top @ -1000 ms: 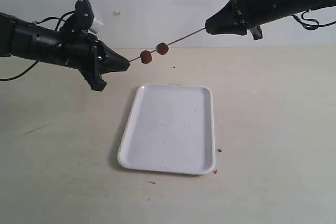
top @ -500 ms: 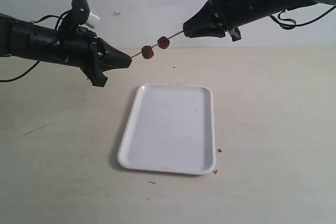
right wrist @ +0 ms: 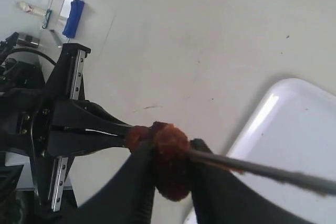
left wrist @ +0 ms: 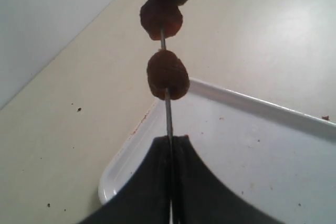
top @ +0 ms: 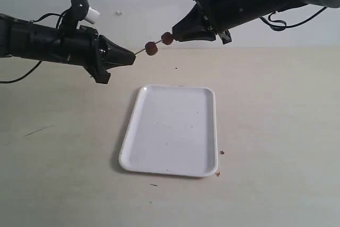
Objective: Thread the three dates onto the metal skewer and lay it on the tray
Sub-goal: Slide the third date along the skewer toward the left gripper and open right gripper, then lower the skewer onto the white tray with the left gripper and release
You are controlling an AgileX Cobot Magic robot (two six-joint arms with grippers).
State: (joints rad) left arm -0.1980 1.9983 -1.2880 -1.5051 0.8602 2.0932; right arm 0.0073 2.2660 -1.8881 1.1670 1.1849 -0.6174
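My left gripper [top: 132, 57] [left wrist: 170, 137] is shut on one end of the metal skewer [top: 141, 52] [left wrist: 168, 111], which it holds in the air above the far end of the tray [top: 170, 126] [left wrist: 262, 150]. Two dates [top: 151, 49] [top: 167, 38] [left wrist: 167, 74] [left wrist: 161, 18] are threaded on the rod between my grippers. My right gripper [top: 174, 34] [right wrist: 172, 145] touches the farther one. In the right wrist view its fingers are shut on a third date [right wrist: 170, 166], and the skewer [right wrist: 262, 170] runs out past one finger.
Reddish crumbs [top: 222, 152] [top: 217, 174] lie on the beige table by the tray's near right corner. A pale wall stands behind the table. The left arm's body [right wrist: 63, 124] fills one side of the right wrist view.
My right gripper has slid left along the skewer, right up to the dates. The left gripper and the skewer have risen slightly.
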